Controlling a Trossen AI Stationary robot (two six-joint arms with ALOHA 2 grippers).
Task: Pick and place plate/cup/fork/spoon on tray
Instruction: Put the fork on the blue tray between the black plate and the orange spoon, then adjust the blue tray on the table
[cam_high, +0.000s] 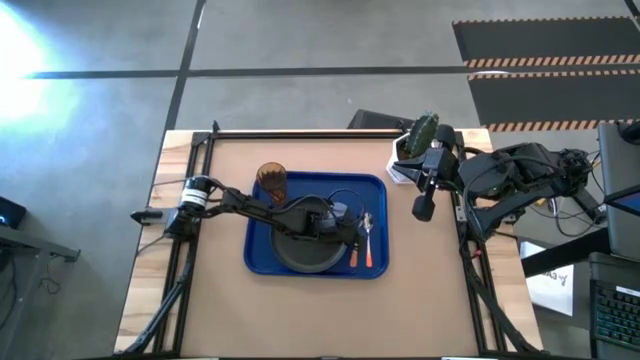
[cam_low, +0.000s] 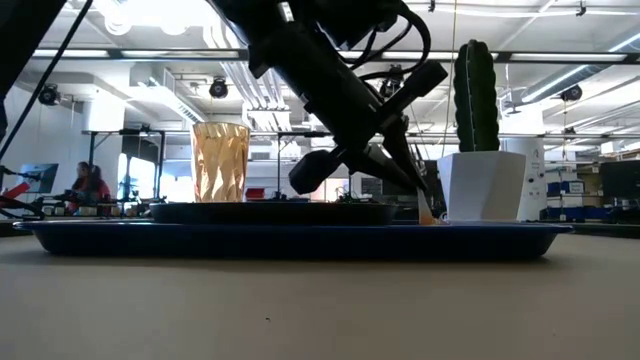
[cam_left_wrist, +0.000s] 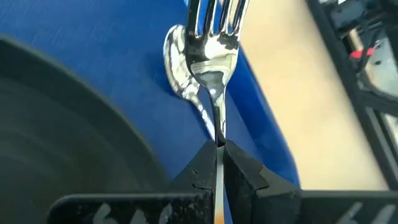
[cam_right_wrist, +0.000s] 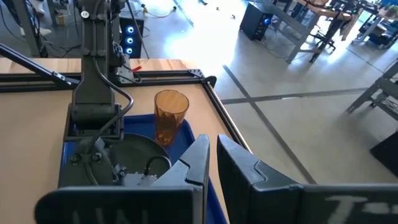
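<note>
Lowering the fork (cam_left_wrist: 214, 37) in my clenched left end effector (cam_left_wrist: 219, 149) beside the spoon (cam_left_wrist: 180, 71), I near completion: plate (cam_high: 300, 250) and cup (cam_high: 271, 183) already on tray (cam_high: 262, 262), center frame.

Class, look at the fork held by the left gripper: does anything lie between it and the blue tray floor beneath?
Yes. The spoon lies on the tray directly beneath the fork clamped in the left gripper, beside the plate.

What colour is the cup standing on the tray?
The cup is see-through amber-brown; it shows best in the right wrist view.
</note>
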